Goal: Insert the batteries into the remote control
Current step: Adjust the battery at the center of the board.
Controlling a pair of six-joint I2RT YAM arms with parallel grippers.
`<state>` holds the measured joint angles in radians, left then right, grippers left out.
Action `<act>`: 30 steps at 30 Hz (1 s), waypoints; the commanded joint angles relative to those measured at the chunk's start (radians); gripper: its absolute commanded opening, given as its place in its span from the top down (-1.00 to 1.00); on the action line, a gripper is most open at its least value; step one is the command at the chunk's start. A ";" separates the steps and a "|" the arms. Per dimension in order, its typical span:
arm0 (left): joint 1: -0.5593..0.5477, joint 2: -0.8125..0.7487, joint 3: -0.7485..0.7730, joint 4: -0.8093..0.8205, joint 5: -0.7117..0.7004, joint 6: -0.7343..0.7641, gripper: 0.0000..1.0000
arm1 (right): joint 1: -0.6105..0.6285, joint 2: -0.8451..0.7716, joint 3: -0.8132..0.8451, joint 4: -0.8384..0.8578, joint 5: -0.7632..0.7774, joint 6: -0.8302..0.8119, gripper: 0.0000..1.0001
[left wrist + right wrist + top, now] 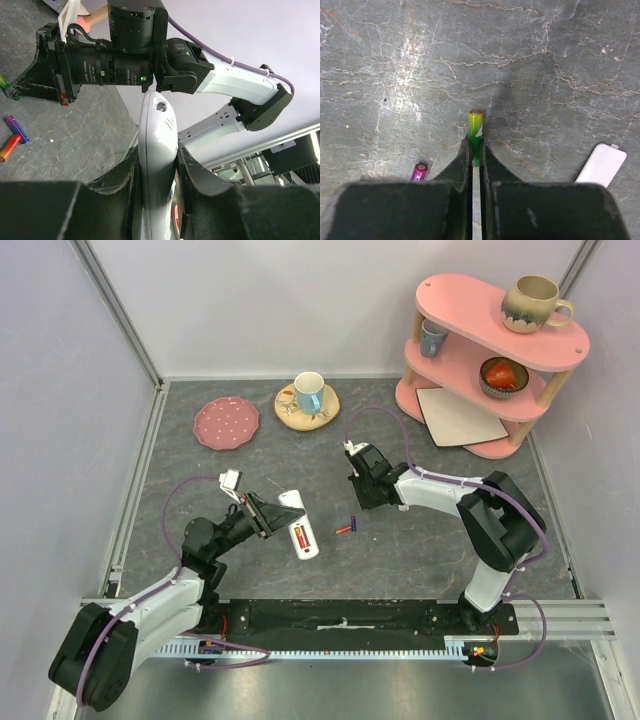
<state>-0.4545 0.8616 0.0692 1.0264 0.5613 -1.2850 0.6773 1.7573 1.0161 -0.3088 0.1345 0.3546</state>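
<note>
- right gripper [475, 146] closed and empty; the green battery [475, 125] is right at its tips and one end pokes out past them
- the green battery rests on the table [545, 60]
- bare table beyond the green battery and out to both sides
- nearest to the right tips after the green battery: purple battery [419, 171] just behind-left, white flat piece [601, 164] off to the right, both apart from the fingers
- left gripper [157, 165] clamped on the remote control [156, 125] across its broad faces; the remote lies crosswise to the fingers, its ends sticking out on either side
- top view: remote recess faces up with a red-orange battery [301, 537] in it
- orange battery [343, 531] lies beside the purple one, between the two grippers, near the remote and not touching it
- open table beyond the left gripper on its outer side, up to the metal rail [140, 470]
- hidden: part of the remote sits between the left fingers, no screen or buttons in view
- the remote is held clear of the table
- green battery not visible from the top, under the right gripper
- purple battery and white piece partly cut off by the right finger housing
- surface: dark grey veined stone-look table, pale walls around it
- pink shelf [495, 370], pink plate [226, 423] and wooden coaster [300, 418] with a cup sit at the far side, well apart from both grippers
</note>
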 commanded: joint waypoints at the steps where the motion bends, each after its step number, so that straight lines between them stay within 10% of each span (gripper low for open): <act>1: 0.007 -0.026 -0.006 0.028 0.026 0.012 0.96 | 0.005 -0.005 -0.001 -0.049 0.022 -0.006 1.00; 9: 0.007 -0.058 -0.014 0.003 0.020 0.018 0.96 | -0.015 -0.122 0.023 -0.012 0.043 0.180 1.00; 12: 0.007 -0.070 -0.020 0.001 0.017 0.016 0.96 | -0.064 -0.121 -0.002 0.080 -0.163 0.163 1.00; 20: 0.007 -0.134 -0.023 -0.049 0.022 0.033 0.96 | 0.033 -0.088 -0.011 0.163 0.103 -0.381 1.00; 30: 0.007 -0.208 -0.029 -0.071 0.061 0.029 0.96 | 0.033 -0.096 -0.007 0.266 -0.084 -1.012 1.00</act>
<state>-0.4534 0.6918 0.0578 0.9257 0.5892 -1.2781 0.7128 1.6714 0.9646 -0.0654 0.1238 -0.3157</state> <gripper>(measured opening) 0.330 0.027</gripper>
